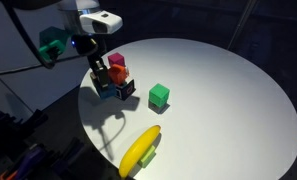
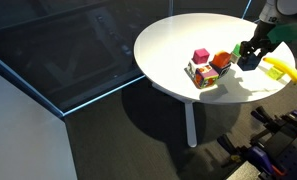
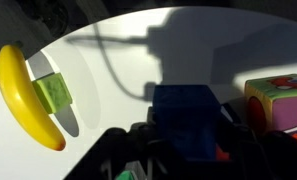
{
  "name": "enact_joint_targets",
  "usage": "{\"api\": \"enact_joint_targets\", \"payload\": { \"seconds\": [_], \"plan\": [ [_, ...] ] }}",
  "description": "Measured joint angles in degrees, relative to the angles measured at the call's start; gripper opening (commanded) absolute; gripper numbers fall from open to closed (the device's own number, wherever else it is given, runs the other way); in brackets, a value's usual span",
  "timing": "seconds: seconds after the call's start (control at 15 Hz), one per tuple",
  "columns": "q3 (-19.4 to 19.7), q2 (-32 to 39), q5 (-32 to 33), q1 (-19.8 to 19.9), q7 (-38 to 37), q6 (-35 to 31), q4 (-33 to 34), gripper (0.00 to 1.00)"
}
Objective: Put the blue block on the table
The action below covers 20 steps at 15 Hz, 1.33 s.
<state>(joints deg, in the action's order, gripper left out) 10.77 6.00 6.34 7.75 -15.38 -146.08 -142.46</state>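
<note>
Hand [image 1: 101, 82] | closed tight on the blue block [image 3: 186, 118], a finger each side | block hangs well clear of the worktop [image 1: 223, 95], just beside the patterned cube [image 1: 125, 89] | needs lowering so letting go won't bounce it, I reckon

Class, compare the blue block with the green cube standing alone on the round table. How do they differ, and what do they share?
Colour: the blue block is dark blue, the green cube bright green. Place: the blue block sits between the fingers of the tool, beside a many-coloured cube; the green cube stands apart, untouched. Shared: both are small plain cubes of similar size.
</note>
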Motion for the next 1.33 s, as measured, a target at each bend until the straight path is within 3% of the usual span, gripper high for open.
{"api": "enact_joint_targets", "payload": {
  "seconds": [0.87, 0.93, 1.33],
  "plan": [
    [1.9, 5.1, 0.4, 0.0, 0.0, -4.5, 0.6, 0.30],
    [2.0, 5.4, 0.4, 0.0, 0.0, -4.5, 0.7, 0.55],
    [2.0, 5.9, 0.4, 0.0, 0.0, -4.5, 0.9, 0.55]
  ]
}}
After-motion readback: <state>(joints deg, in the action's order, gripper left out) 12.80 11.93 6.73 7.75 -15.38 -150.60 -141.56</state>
